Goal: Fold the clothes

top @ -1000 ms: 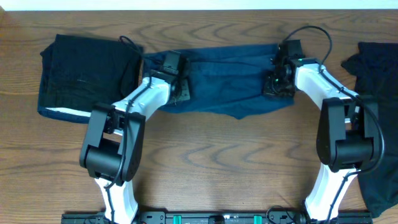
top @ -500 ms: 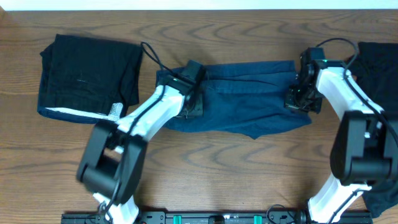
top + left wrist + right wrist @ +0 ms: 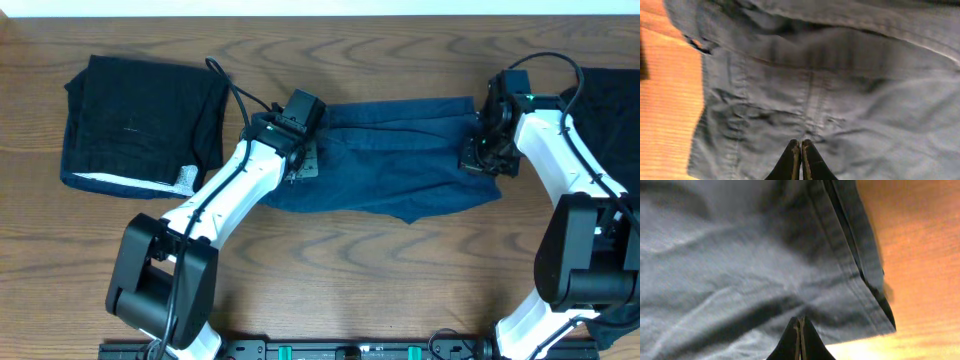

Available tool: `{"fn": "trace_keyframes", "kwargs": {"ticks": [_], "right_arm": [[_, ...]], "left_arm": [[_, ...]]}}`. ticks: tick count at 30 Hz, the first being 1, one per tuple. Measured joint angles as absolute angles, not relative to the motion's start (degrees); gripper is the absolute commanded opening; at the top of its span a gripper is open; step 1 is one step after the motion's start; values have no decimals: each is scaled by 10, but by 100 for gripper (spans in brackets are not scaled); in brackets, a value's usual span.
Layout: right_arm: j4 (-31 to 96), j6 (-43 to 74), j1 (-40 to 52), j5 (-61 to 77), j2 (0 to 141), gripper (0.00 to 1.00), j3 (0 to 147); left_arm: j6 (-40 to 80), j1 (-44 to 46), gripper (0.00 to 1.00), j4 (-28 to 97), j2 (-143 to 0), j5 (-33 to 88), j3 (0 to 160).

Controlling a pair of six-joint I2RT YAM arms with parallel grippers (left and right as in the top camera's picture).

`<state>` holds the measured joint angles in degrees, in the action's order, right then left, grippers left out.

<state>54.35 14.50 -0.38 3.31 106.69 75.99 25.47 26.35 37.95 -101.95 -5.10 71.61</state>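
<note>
We see the navy cloth (image 3: 400, 165) spread flat across the far middle of the wooden counter (image 3: 350, 270), its long side running left to right and its near edge uneven, dipping to a small point. Both arms reach over it from the near side.

The left hand (image 3: 303, 160) hovers above the cloth's left end, just inside the edge. In the left wrist view, its fingers (image 3: 800, 150) are pressed tightly together with no gap between them. Their tips are held above the fabric (image 3: 840, 90) beside a stitched seam, with bare counter (image 3: 665, 100) visible to the left.

The right hand (image 3: 487, 155) hovers above the cloth's right end. In its own wrist view, this hand (image 3: 799, 330) is likewise closed tip to tip. It is raised above the cloth (image 3: 730, 265) near a doubled hem, with the counter (image 3: 920, 255) showing beyond it.

Either hand may have a thin pinch of fabric between its tips, but at this close, blurred range we cannot tell.

A folded black garment (image 3: 140, 120) lies at the far left, close to the navy cloth, with a white edge (image 3: 125, 182) along its near side. More black cloth (image 3: 612, 110) lies at the right edge of the counter, partly behind the right arm.
</note>
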Motion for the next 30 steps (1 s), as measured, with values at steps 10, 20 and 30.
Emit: {"fn": "trace_keyframes", "kwargs": {"ticks": [10,20,30], "right_arm": [[494,144,24,38,1067,1,760],[421,139,27,41,1093,1,742],[298,131,27,41,1100,1,695]], "left_arm": [[255,227,6,356,-1030,-76,716],[255,217,6,337,-1034,-79,716],[255,213,6,269,-1092,-79,716]]}}
